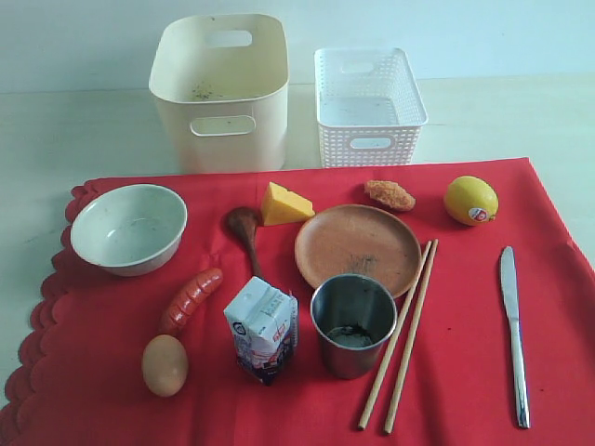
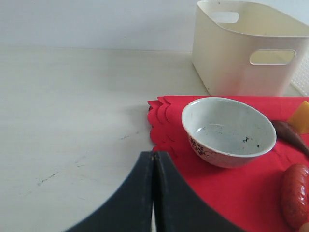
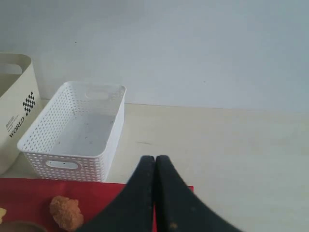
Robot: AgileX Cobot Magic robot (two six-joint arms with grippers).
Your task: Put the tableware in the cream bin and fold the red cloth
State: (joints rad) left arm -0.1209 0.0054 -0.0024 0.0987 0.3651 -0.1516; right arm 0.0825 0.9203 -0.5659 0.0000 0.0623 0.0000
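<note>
Left hand (image 2: 153, 159) and right hand (image 3: 155, 158) hang clenched, empty; the bowl (image 1: 128, 228) sits at the scalloped edge of the red cloth (image 1: 465, 307), cream bin (image 1: 223, 149) just beyond: best opened wide, pinching the bowl's rim
</note>
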